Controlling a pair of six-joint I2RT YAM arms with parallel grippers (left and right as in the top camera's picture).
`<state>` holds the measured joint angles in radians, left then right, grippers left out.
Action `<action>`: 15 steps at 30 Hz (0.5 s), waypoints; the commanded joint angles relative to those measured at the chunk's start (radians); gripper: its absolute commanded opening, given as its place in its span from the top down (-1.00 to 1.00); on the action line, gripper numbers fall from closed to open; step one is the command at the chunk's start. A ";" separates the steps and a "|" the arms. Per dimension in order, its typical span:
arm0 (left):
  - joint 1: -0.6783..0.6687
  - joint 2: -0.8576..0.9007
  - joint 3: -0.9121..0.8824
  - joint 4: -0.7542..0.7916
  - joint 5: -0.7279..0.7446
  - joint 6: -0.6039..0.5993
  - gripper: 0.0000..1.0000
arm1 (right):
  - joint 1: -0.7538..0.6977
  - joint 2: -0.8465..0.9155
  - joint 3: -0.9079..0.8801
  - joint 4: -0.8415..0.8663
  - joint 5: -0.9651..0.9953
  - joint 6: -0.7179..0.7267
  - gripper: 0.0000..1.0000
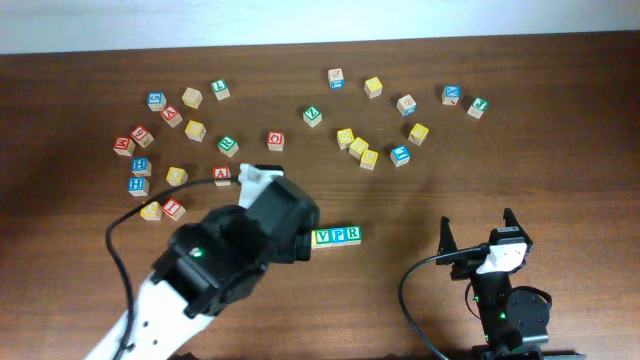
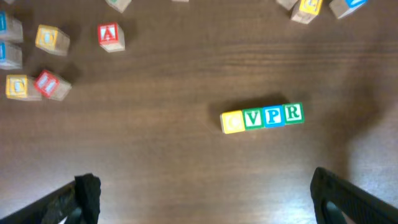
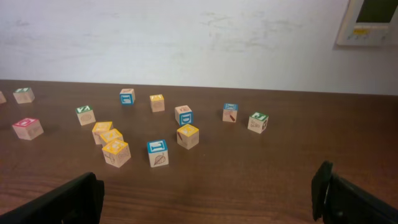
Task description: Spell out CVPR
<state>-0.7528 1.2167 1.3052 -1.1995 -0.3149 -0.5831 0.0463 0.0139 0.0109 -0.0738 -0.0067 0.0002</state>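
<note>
Four cubes stand touching in a row on the wooden table: yellow C [image 2: 232, 121], green V [image 2: 253, 117], blue P [image 2: 272, 116] and green R [image 2: 293, 113]. In the overhead view V [image 1: 322, 238], P [image 1: 337, 236] and R [image 1: 352, 235] show, while the C is mostly hidden under my left arm. My left gripper [image 2: 205, 199] is open and empty, above the table and just left of the row; its wrist [image 1: 283, 215] covers it from above. My right gripper [image 1: 478, 235] is open and empty at the front right, apart from the row, and also shows in the right wrist view [image 3: 208, 193].
Several loose letter cubes lie scattered across the back of the table, among them a red A [image 2: 109, 35] and a red cube [image 2: 46, 83] at the left, and a yellow and blue cluster [image 1: 368, 150] at the back right. A white wall [image 3: 186, 37] stands behind.
</note>
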 commanded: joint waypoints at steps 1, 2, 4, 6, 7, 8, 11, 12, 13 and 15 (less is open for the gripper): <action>0.138 -0.060 -0.032 0.135 0.204 0.375 -0.98 | -0.008 -0.010 -0.005 -0.007 0.012 0.008 -0.97; 0.182 -0.090 -0.071 0.180 0.252 0.421 -0.98 | -0.008 -0.010 -0.005 -0.007 0.012 0.008 -0.97; 0.236 -0.151 -0.149 0.255 0.338 0.513 -0.98 | -0.008 -0.010 -0.005 -0.007 0.011 0.008 -0.97; 0.302 -0.246 -0.277 0.368 0.436 0.641 -0.98 | -0.008 -0.010 -0.005 -0.007 0.012 0.008 -0.97; 0.332 -0.294 -0.344 0.421 0.457 0.669 -0.99 | -0.008 -0.010 -0.005 -0.007 0.011 0.008 -0.97; 0.363 -0.351 -0.419 0.472 0.458 0.668 -0.98 | -0.008 -0.010 -0.005 -0.007 0.011 0.008 -0.97; 0.470 -0.593 -0.675 0.618 0.462 0.668 -0.98 | -0.008 -0.010 -0.005 -0.007 0.011 0.008 -0.97; 0.490 -0.641 -0.714 0.634 0.467 0.668 -0.98 | -0.008 -0.010 -0.005 -0.007 0.012 0.008 -0.97; 0.540 -0.737 -0.780 0.654 0.481 0.668 -0.98 | -0.008 -0.010 -0.005 -0.007 0.011 0.008 -0.97; 0.599 -0.854 -0.857 0.661 0.500 0.668 -0.98 | -0.008 -0.010 -0.005 -0.007 0.012 0.008 -0.97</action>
<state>-0.2325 0.5121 0.5503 -0.5499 0.1387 0.0631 0.0452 0.0116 0.0109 -0.0738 0.0002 0.0002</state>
